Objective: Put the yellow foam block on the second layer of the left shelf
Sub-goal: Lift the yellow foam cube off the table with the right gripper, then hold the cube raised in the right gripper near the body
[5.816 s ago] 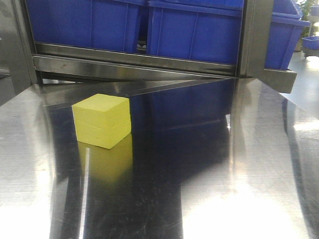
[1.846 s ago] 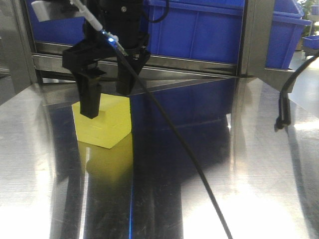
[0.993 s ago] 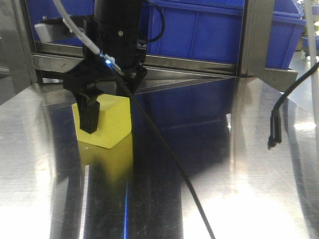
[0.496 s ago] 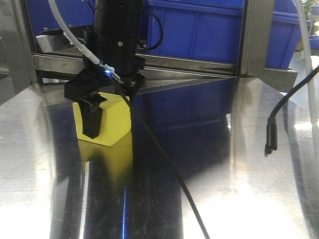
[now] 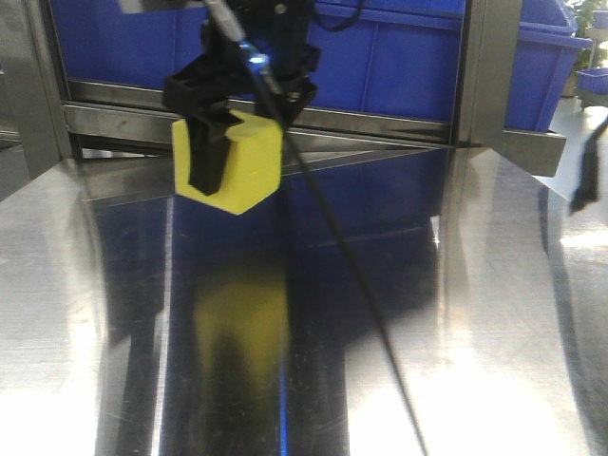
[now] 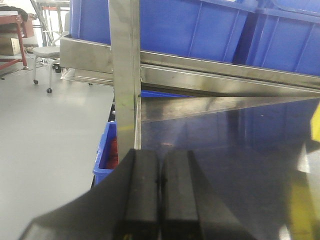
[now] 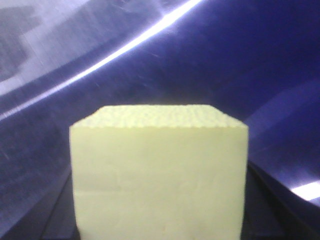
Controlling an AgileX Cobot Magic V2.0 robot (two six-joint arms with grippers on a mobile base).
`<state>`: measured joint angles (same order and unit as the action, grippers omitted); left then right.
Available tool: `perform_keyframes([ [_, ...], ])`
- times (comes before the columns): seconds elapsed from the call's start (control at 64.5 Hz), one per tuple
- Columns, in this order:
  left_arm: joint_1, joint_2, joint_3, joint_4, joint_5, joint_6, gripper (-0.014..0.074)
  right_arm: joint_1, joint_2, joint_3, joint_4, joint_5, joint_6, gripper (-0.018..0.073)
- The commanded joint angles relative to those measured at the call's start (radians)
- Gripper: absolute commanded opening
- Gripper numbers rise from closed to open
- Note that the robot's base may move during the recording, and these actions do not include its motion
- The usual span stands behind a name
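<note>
Lifted off the worktop (image 5: 475,313), the yellow foam block (image 5: 249,166) hangs clamped between the right fingers (image 5: 202,161), before blue bins (image 5: 389,57); the left fingers (image 6: 142,190) are pressed together, empty.

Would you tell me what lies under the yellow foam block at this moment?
The yellow foam block hangs in the right gripper, clear of the surface. Beneath it is only air and bare steel tabletop with a blurred yellow reflection. The block's underside faces away, unseen.
</note>
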<state>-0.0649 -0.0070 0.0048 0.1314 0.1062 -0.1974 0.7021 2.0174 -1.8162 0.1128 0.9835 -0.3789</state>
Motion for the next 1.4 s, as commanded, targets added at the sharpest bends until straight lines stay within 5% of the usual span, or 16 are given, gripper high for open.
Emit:
perform_keyframes([
  [0.0, 0.002, -0.013, 0.028, -0.007, -0.084, -0.004, 0.0136, -0.02, -0.14, 0.069, 0.01, -0.121, -0.01, 0.0309],
  [0.434, 0.002, -0.013, 0.028, -0.007, -0.084, -0.004, 0.0136, -0.203, -0.599, 0.741, 0.012, -0.564, 0.06, 0.0308],
  [0.915, 0.002, -0.013, 0.028, -0.007, -0.084, -0.004, 0.0136, -0.559, -1.162, 1.251, 0.02, -0.7, 0.087, 0.0308],
  [1.38, 0.002, -0.013, 0.028, -0.007, -0.084, -0.004, 0.0136, -0.597, -1.675, 1.4, 0.08, -0.719, 0.087, 0.0308],
])
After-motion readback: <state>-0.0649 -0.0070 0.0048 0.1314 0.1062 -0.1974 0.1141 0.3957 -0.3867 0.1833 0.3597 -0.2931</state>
